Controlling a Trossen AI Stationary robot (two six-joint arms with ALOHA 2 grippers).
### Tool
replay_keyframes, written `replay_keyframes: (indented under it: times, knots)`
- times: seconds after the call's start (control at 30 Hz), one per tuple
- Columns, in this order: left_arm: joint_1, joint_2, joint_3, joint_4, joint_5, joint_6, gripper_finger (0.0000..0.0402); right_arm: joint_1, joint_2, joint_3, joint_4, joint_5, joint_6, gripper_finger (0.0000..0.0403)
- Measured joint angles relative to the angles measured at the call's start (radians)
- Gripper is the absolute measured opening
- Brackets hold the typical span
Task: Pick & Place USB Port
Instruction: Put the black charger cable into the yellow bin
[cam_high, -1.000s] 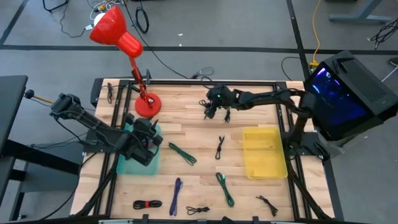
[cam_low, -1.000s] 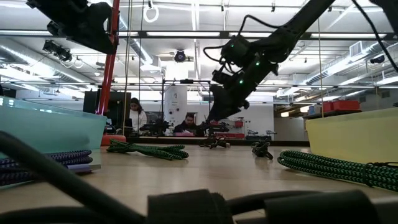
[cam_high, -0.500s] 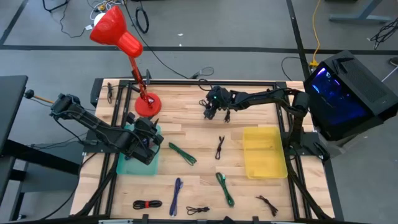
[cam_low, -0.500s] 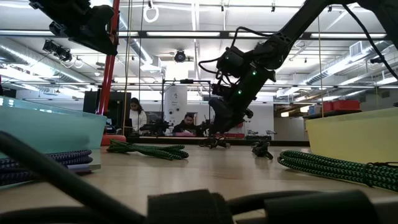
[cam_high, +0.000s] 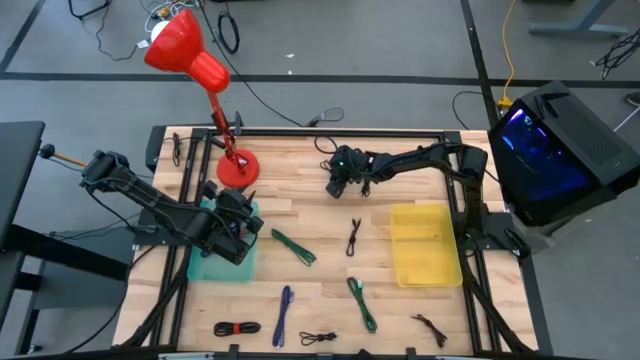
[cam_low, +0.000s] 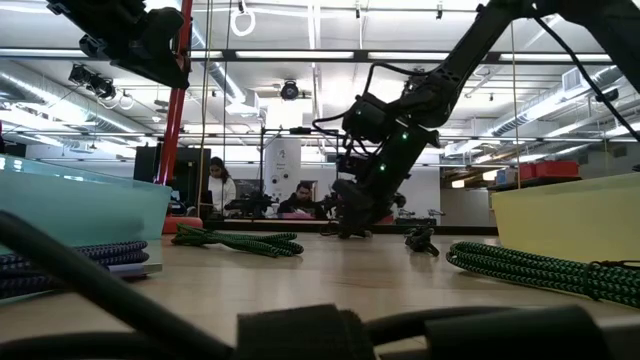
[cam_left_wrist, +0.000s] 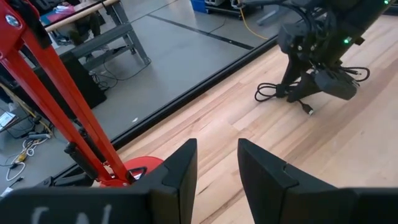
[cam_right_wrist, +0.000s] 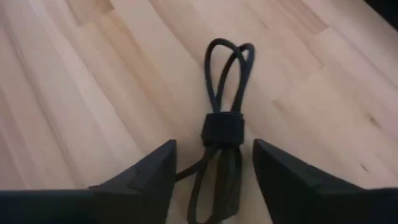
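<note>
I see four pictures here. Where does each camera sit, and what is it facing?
High: overhead, looking down; both arms, teal bin, yellow bin.
Low: table height, looking across; right gripper descending.
Left wrist: on the left arm, facing the red lamp; own fingers.
Right wrist: above a bundled black cable, straddled by open fingers.
Shared: that cable.

Pale smooth wooden table (cam_high: 300, 205)

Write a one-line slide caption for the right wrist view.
Right gripper open, its fingers on either side of a bundled black cable lying on the wooden table.
</note>
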Motion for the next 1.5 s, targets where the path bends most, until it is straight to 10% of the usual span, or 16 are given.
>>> replay_keyframes:
  times: [0.23,0.97,1.5]
  knots:
    - [0.0,0.0,0.0,0.001,0.0,0.0,0.0121,-0.005,-0.008,0.001,0.001,-0.047,-0.017,0.0024]
    - [0.0,0.0,0.001,0.042,0.002,0.0,0.0121,0.237,-0.361,0.244,-0.646,0.074,0.002,0.0023]
    - [0.0,0.0,0.001,0.082,-0.004,0.003,0.0121,0.772,-0.589,0.243,-1.369,0.307,0.919,0.0021]
